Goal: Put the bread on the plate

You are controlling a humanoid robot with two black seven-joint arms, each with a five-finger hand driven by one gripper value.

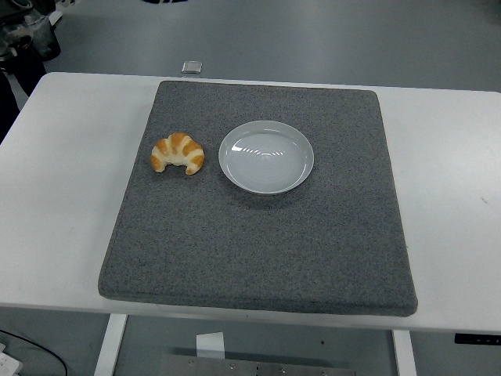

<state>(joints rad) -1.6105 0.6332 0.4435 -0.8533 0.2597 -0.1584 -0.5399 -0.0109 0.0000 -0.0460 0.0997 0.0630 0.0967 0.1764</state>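
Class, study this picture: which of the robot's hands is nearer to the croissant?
Neither can be judged: no robot hand shows in this view. The croissant lies on the grey mat, left of the white plate, so it sits toward the left arm's side.

Golden-brown croissant (178,153), white plate (266,157), grey mat (258,243), white table (63,196).

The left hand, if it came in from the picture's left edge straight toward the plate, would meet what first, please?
No hand shows; on that line, probably the croissant, left of the plate.

Grey foam mat (258,243) on white table (63,196); small silver obj (192,67) on floor beyond.
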